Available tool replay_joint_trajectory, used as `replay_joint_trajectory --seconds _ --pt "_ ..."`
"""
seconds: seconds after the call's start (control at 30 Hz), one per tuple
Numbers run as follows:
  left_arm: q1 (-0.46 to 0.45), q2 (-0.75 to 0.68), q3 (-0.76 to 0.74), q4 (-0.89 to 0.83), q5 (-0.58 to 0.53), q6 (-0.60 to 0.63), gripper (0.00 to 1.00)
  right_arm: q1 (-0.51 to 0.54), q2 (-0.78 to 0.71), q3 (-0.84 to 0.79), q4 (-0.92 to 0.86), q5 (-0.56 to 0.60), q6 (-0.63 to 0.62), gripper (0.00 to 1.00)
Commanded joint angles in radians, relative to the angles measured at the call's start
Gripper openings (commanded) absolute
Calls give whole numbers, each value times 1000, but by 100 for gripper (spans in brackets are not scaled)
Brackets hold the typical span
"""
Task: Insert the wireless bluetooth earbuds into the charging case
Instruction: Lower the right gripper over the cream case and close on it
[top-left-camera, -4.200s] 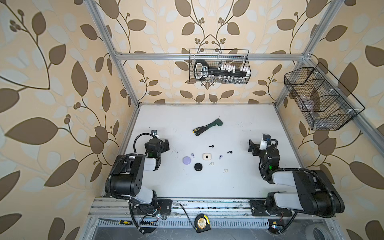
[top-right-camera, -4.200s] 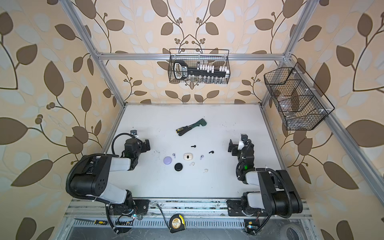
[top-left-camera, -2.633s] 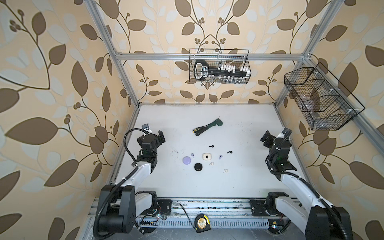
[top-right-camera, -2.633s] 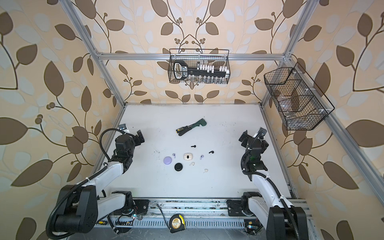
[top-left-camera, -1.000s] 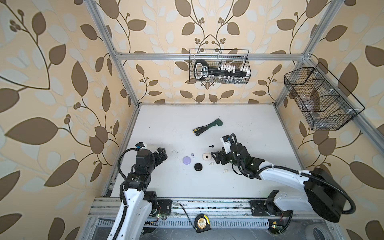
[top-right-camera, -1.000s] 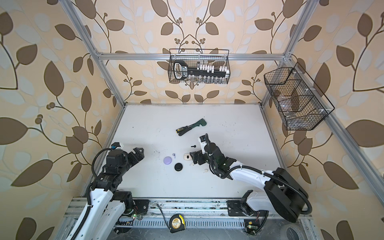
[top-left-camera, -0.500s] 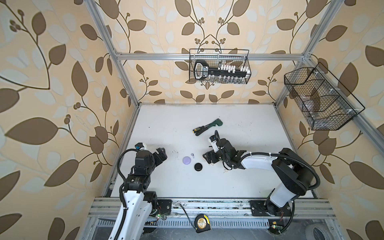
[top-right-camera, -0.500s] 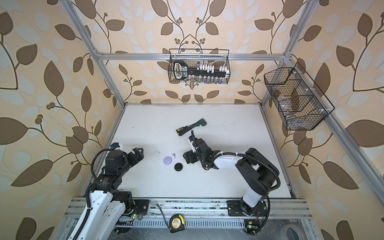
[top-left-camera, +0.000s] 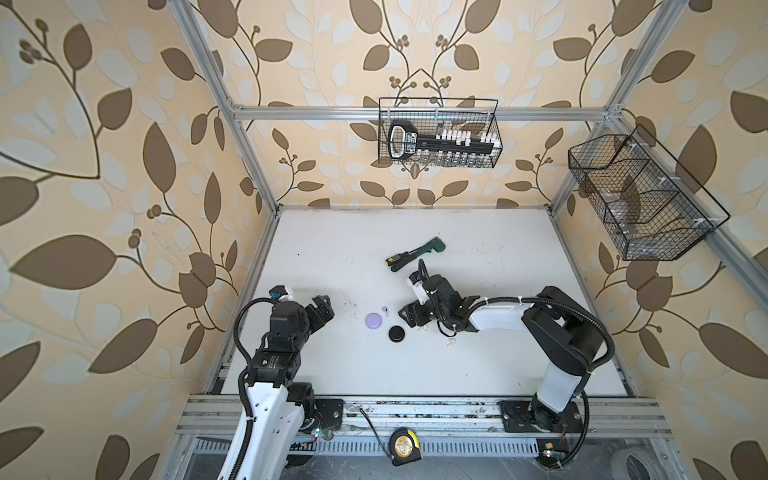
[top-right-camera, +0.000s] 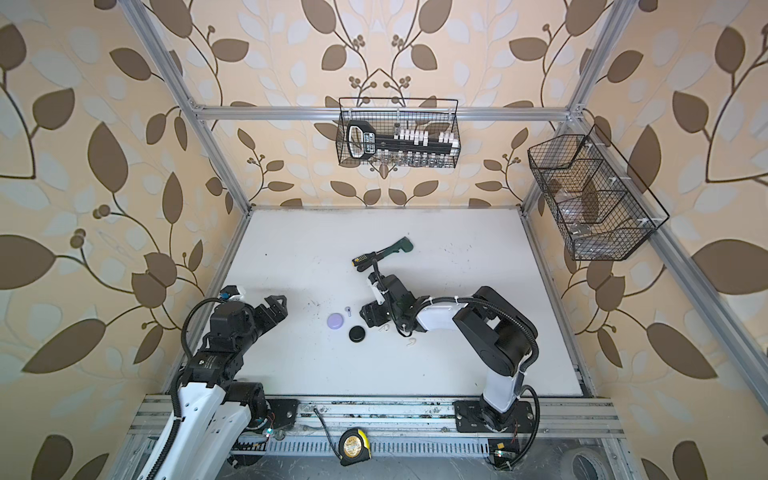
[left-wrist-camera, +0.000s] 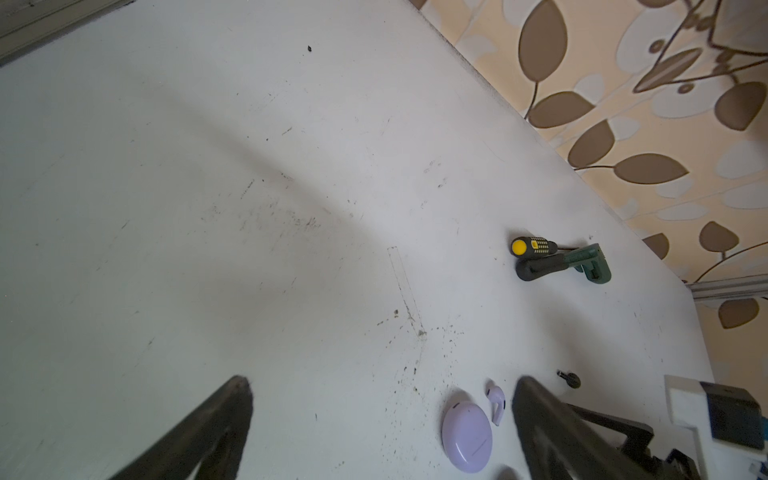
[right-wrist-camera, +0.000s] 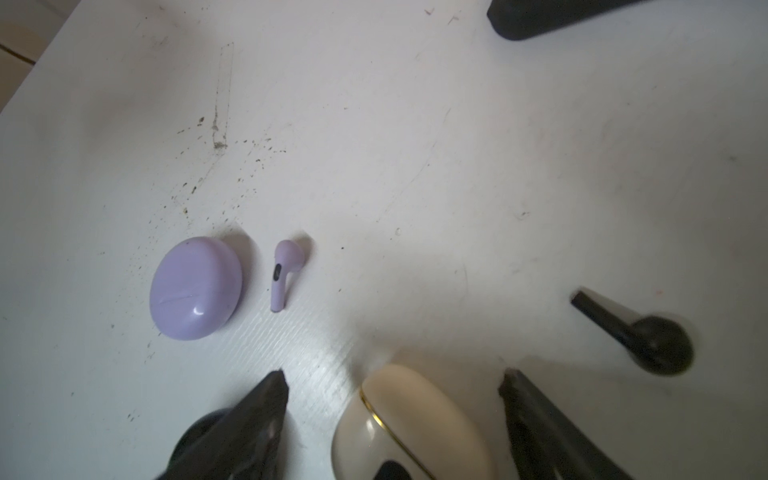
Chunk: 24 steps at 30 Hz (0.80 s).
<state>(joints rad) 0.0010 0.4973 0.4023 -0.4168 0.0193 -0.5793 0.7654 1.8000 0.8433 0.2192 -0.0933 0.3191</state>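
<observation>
While the right tool (right-wrist-camera: 392, 378) stands spread astride the cream-white, gold-rimmed charging case (right-wrist-camera: 415, 419) mid-table, gripping nothing, and the left tool (top-left-camera: 322, 307) hangs released, a tiny stemmed lilac earbud (right-wrist-camera: 284, 270) and a black earbud (right-wrist-camera: 648, 336) lie loose nearby; next, probably, a square closing to steady the case.

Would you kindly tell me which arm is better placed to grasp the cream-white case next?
Right, probably: the right gripper straddles the cream-white case with open jaws, while the left gripper hangs open beyond the lilac case.

Scuffed white table (top-left-camera: 353, 249) bears lilac case (top-left-camera: 373, 320), lilac earbud (top-left-camera: 385, 310), screwdriver (top-left-camera: 395, 260)
</observation>
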Motion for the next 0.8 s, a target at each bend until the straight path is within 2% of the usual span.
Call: replay_joint_trajectory --seconds 0.0,0.33,0.77 --pt "-2 -3 -8 12 5 -2 99 28 -21 -34 -17 16 -7 79" --pt "-3 -5 -10 11 6 -3 99 76 -99 -143 22 106 21 64" --pt "-2 -9 -11 9 6 -4 99 141 -69 -80 -83 278 -7 59"
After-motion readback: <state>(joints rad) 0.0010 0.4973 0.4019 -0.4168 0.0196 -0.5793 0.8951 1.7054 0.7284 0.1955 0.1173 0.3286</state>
